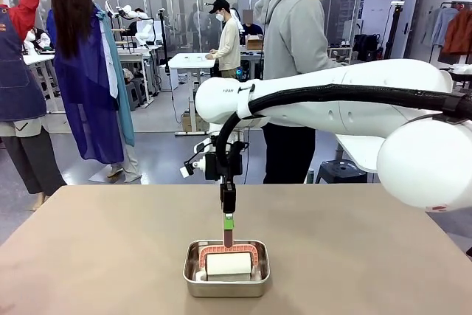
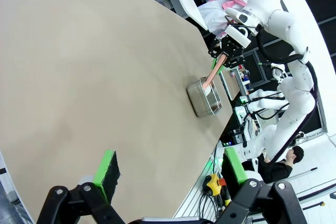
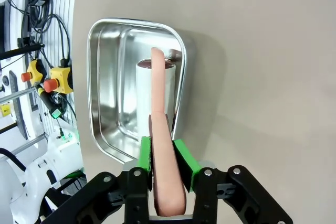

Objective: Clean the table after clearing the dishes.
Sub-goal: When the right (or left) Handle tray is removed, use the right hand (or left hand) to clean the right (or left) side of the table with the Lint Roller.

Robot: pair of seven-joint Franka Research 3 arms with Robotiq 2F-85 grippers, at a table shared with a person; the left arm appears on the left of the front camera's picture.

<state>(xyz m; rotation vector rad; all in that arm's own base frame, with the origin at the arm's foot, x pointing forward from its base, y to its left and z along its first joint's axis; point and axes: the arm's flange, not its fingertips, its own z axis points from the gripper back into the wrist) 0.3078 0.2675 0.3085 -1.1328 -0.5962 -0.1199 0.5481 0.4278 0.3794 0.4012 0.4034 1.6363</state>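
Note:
The taupe table (image 1: 96, 256) carries a small steel tin (image 1: 193, 279) near its front edge. In the tin lies a white roller (image 1: 228, 263) with a pink handle (image 1: 228, 239) standing up from it. My right gripper (image 1: 228, 220) hangs straight down over the tin, shut on that handle; up close its green pads (image 3: 184, 157) squeeze the pink handle (image 3: 160, 108) above the tin (image 3: 107, 77). My left gripper (image 2: 170, 174) is open with nothing in it, above the table (image 2: 94, 66) and well away from the tin (image 2: 202, 98). The dishes are off the taupe table.
A person in a grey hoodie (image 1: 295, 35) stands at the far side of the table. My right arm's white links (image 1: 354, 101) cross above the table's right half. Beyond the near edge are cables and yellow stop-button boxes (image 3: 55, 80).

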